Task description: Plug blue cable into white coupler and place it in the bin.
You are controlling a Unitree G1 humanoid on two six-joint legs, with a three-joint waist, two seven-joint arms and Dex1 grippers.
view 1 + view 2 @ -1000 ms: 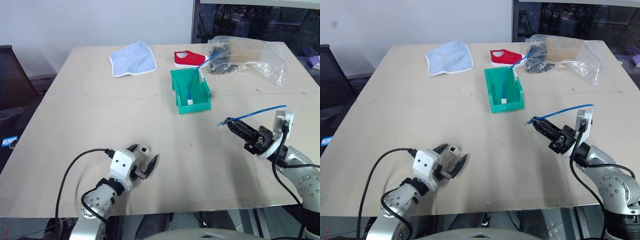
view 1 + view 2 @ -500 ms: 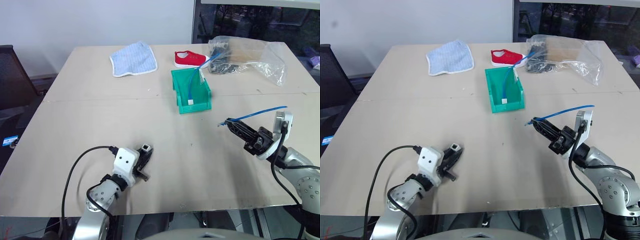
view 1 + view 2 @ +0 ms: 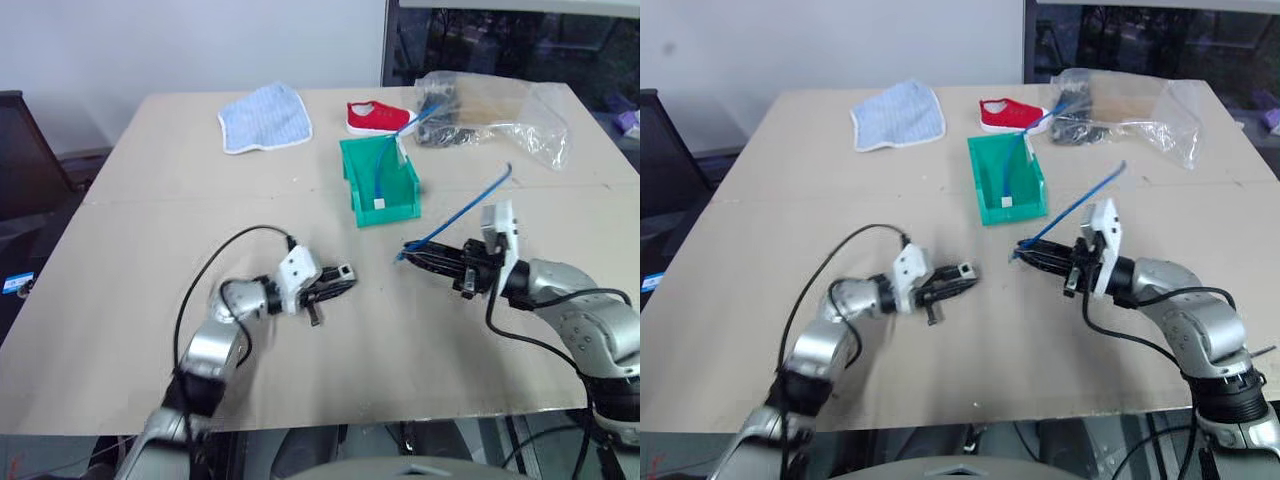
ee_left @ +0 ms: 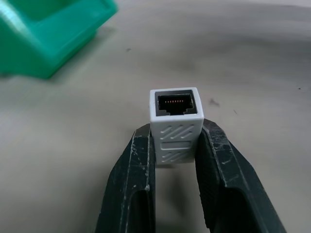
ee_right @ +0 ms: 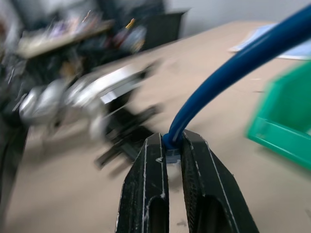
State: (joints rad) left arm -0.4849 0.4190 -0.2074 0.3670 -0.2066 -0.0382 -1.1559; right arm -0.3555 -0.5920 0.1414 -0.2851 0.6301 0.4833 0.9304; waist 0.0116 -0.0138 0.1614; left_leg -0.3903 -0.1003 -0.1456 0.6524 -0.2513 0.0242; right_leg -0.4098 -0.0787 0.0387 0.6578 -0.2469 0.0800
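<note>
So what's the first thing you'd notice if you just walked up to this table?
Probably the two robot arms facing each other over the middle of the table: the left gripper pinches the white coupler, and the right gripper pinches the blue cable. Next, the bin, bright green, just beyond them, and a red shoe at the far edge.

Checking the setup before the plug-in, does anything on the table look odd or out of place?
One oddity: the bin already holds another blue cable with a white end piece. A red shoe, a cloth and a plastic bag lie behind it.
</note>
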